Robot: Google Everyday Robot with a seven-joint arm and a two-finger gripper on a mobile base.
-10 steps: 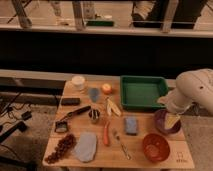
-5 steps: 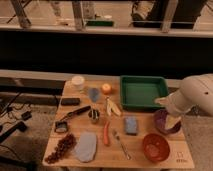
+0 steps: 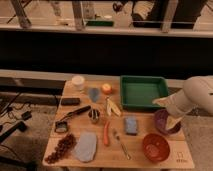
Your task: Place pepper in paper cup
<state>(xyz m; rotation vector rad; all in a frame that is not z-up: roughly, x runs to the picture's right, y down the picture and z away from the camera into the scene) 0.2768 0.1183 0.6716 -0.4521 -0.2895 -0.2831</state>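
Claw (image 3: 173, 120), state can't tell, has barely shifted at frame right; pepper (image 3: 106, 134) untouched mid-tabletop (image 3: 146, 119), paper cup (image 3: 78, 82) upper left.

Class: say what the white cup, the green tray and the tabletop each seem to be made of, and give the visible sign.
The paper cup: likely paper, matt cream, plain sides. The green tray: probably plastic, even colour, smooth raised rim. The table: wood by its pale tan look, perhaps laminate. The tool hangs over the purple bowl, right side.
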